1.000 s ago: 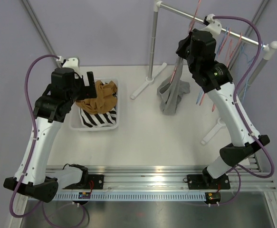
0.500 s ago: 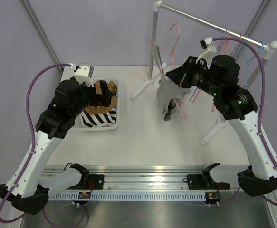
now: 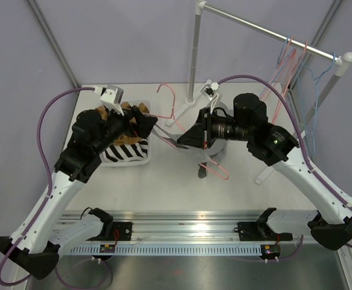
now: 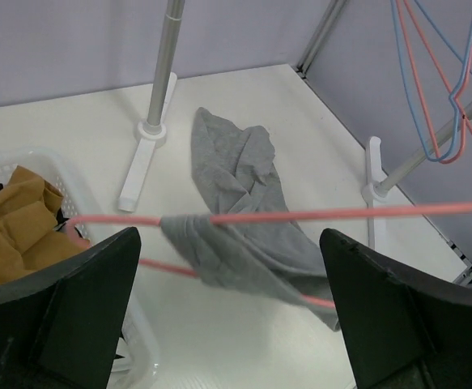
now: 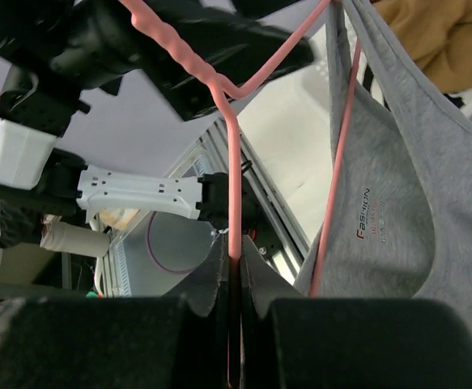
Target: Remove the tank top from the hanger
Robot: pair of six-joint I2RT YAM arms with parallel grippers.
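Above the middle of the bench [image 3: 163, 187], the right gripper [image 5: 234, 267] presents a pink wire hanger [image 4: 341, 213] to its partner, jaws pinched tight on the wire just below the twisted neck. The grey tank top [image 4: 236, 178] is on that hanger, one strap looped over the wire arm. The body of the garment droops towards the bench's middle and appears to rest on it near the foot of the rack [image 3: 266, 33]. The left gripper [image 4: 227, 235] waits at the near-left end of the hanger, beside the white basket [image 3: 126, 163] on the bench's left side, which holds a mustard garment [image 4: 9, 219] and a striped cloth [image 3: 124, 151]. Its jaws are spread wide and grip nothing, framing the wire and the bunched strap between them; whether either finger brushes the cloth cannot be told. The step in hand looks like taking hold of the fabric. Done well, the left jaws should close on cloth alone, at the gathered strap just below the wire, keeping the wire itself out of the pinch. The pull should then run outward along the hanger's arm towards the basket while the right grip holds firm, so that the strap slides off the end rather than snagging at the bend. Spare hangers [image 3: 290, 60] dangle from the rack rail at the far right corner, well apart from the exchange.
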